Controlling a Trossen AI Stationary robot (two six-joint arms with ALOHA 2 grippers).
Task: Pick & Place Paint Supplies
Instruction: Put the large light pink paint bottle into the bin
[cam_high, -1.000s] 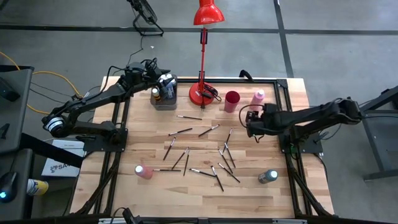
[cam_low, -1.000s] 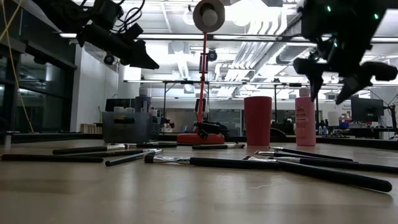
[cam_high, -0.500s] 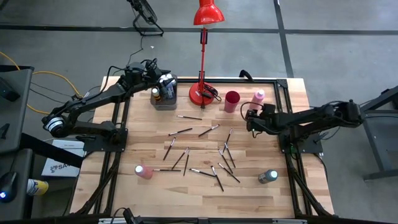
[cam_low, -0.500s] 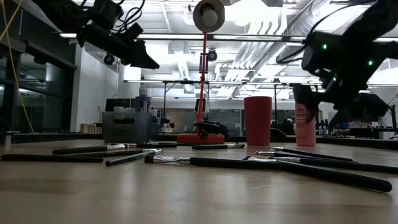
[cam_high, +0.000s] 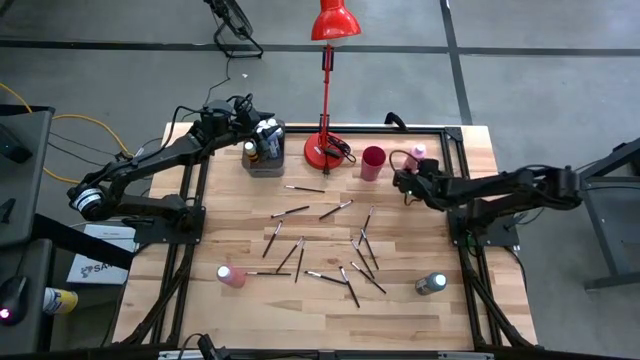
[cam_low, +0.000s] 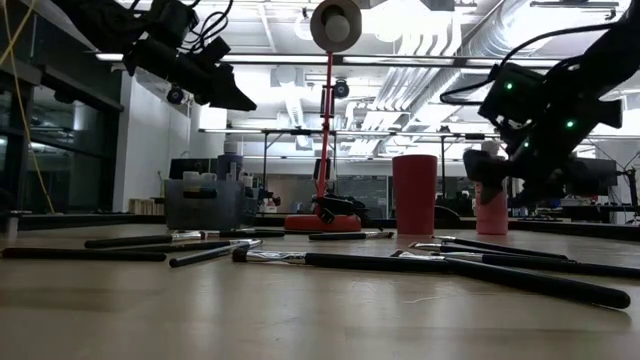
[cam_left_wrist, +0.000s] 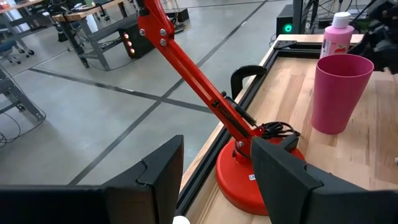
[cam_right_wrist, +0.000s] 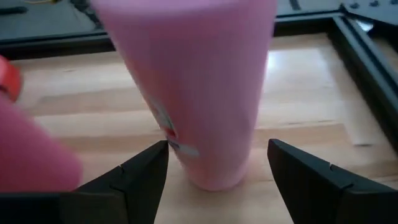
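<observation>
A pink white-capped paint bottle (cam_high: 415, 153) stands upright on its base at the table's far right. My right gripper (cam_high: 403, 178) is low beside it and open. In the right wrist view its fingers (cam_right_wrist: 149, 171) stand on either side of the bottle's lower part (cam_right_wrist: 211, 124), with a gap on each side. My left gripper (cam_high: 262, 135) hangs open over the grey bin (cam_high: 265, 163) at the far left, with nothing between its fingers (cam_left_wrist: 161, 168). Several paintbrushes (cam_high: 330, 245) lie scattered mid-table. Another pink bottle (cam_high: 231, 276) and a blue one (cam_high: 431, 284) stand nearer the front.
A dark red cup (cam_high: 373, 162) stands just left of the pink bottle, and a red desk lamp's base (cam_high: 324, 152) sits beside it. The bin holds several bottles. The table's black frame rail (cam_high: 455, 150) runs close behind the pink bottle.
My right gripper has come down toward the table and moved toward the far edge, up to the pink bottle, rolling its wrist as it went; its fingers have stayed open. The bottle has not moved.
</observation>
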